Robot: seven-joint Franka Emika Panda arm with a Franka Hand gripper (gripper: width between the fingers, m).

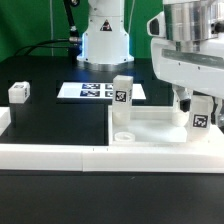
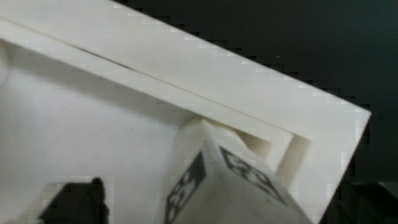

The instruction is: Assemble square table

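Note:
The white square tabletop (image 1: 150, 125) lies flat at the exterior view's right, against the border wall. One tagged white leg (image 1: 122, 92) stands upright on its far left corner. A second tagged leg (image 1: 201, 115) stands at its right corner, under my gripper (image 1: 198, 104). In the wrist view this leg (image 2: 231, 180) rises between my fingers (image 2: 71, 200), with a visible gap on one side, so the jaws look open around it. The tabletop's surface (image 2: 80, 120) lies beneath. A third leg (image 1: 19, 92) lies on the black table at the left. The fourth leg stands at the tabletop's far right corner, partly hidden behind my gripper.
The marker board (image 1: 90, 91) lies flat at the back middle. The low white border wall (image 1: 80, 155) runs along the front, and in the wrist view (image 2: 214, 70) it runs beside the tabletop. The robot's white base (image 1: 103, 35) stands behind.

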